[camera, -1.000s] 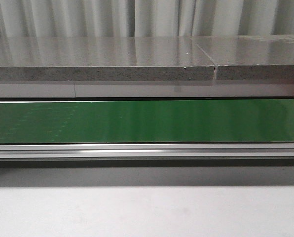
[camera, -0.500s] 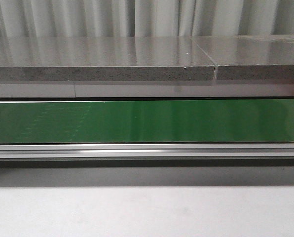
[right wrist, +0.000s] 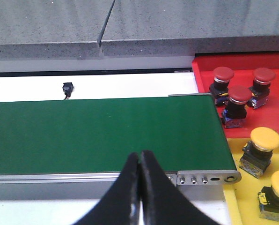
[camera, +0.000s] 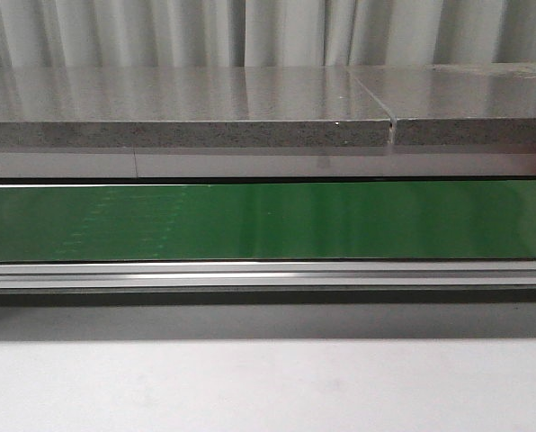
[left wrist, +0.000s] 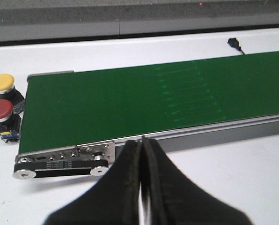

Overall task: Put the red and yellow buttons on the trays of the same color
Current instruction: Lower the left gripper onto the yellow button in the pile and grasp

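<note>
I see a green conveyor belt crossing the white worktop, grey stone slabs behind it, and curtains beyond.

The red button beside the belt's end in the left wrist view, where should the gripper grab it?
Take the red button by its mushroom cap from above, jaws closing across the cap's width. It stands upright, and the yellow button sits close beside it, so a side approach looks crowded.

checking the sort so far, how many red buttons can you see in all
4. Three stand on the red tray. One red button waits beside the far end of the green belt. Others may lie outside the views.
</note>
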You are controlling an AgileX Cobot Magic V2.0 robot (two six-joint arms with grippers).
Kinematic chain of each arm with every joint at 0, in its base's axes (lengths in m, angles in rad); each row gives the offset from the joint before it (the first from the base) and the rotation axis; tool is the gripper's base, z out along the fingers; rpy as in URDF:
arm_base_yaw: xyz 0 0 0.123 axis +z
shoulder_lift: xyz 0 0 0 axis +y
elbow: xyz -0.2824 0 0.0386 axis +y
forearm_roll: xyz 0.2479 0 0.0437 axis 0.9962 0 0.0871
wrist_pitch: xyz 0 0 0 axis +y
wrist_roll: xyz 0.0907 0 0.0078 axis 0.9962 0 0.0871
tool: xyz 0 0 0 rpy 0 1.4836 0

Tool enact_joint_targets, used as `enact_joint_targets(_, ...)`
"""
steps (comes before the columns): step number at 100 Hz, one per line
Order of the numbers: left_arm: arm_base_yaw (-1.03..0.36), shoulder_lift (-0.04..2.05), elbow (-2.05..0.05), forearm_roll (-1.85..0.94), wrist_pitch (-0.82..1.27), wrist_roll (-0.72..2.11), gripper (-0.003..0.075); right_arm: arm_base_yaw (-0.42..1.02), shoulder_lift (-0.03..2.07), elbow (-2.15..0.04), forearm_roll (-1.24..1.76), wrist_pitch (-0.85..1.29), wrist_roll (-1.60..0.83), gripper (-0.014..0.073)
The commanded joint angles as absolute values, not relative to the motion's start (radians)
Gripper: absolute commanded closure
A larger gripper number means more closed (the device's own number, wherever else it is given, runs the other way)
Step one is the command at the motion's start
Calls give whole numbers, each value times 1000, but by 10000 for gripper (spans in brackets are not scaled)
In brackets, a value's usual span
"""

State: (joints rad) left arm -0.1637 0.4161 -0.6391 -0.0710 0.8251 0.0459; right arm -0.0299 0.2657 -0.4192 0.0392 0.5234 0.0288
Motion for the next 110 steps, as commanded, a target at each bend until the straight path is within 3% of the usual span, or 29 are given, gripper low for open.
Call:
enact_joint_targets(1,-166,478,-670,-76,707,38,741,-25,274,-444,31,452,29,660)
enact_joint_targets(33,-162,752,-772,-45,652,24,741,-25,274,-444,31,452,29,660)
enact_joint_targets(50,-59,912,-884,-44,630,-10,727,-25,274,-444,31,452,29,660)
enact_joint_targets(57,-7,974,-932,-46,636,-11,656,-25,274,-444,31,452,29,660)
enact_joint_targets(74,98,1100,-1030,-70,661,-12,290,-25,274,-444,31,452,29,660)
enact_joint_targets(81,128,1147,-1058,-70,671,-12,209,-25,274,-444,31,452,29,660)
enact_joint_targets(94,171,1241,-1119,-70,722,-12,198,-25,274,-444,31,452,29,660)
enact_joint_targets(110,218,1365,-1211,-73,808,-71,248,-25,274,-444,31,452,29,660)
